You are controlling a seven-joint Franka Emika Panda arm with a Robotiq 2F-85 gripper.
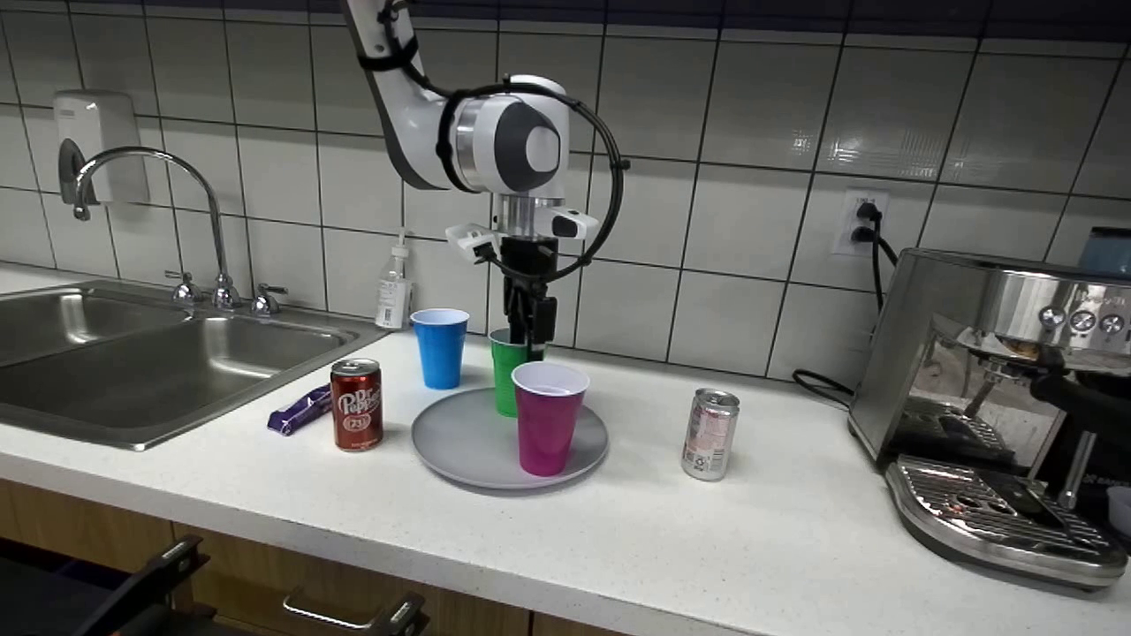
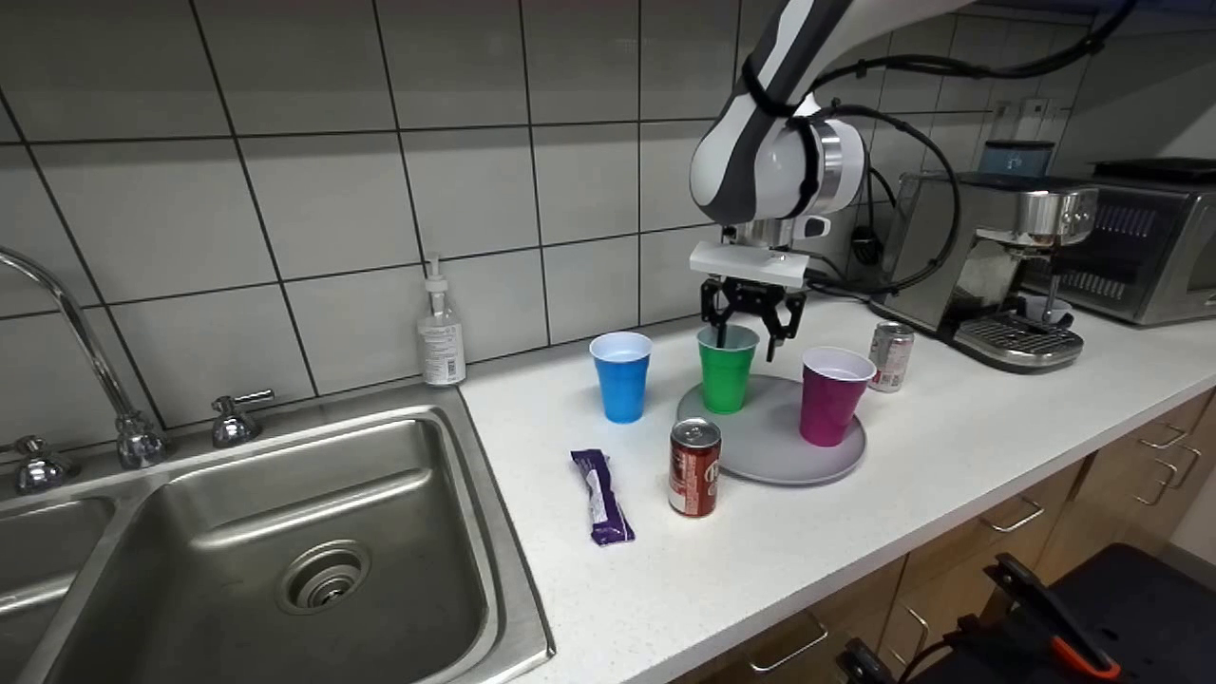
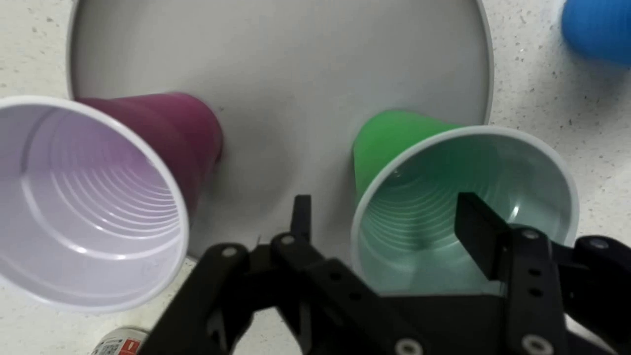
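Straddling the wall of a tapered green plastic cup [image 2: 728,382], your black two-finger gripper [image 3: 384,203] stands with its fingers apart, clamped on nothing. One finger hangs inside the pale-rimmed mouth; the other hangs outside, in the gap towards a tapered magenta plastic cup [image 1: 546,435]. For you, then, the green cup lies right below the gripper, offset towards the inner finger, and the wall facing its magenta neighbour runs between the fingertips. Its long axis is upright, along the way your fingers point. You have one arm in view, so none is nearer. Whether the inner finger brushes the cup's inside, you cannot tell.

You find the green cup on a round flat grey plate [image 2: 774,461], near the edge facing a tapered blue plastic cup [image 2: 620,382], which stands off the plate. Counting for you: three cups, two on the one plate; two metal cans, a dark red can [image 1: 357,408] and a slim silver can [image 1: 709,435]; one purple shiny-wrapped bar [image 2: 602,499]; one clear pump bottle [image 2: 442,347].
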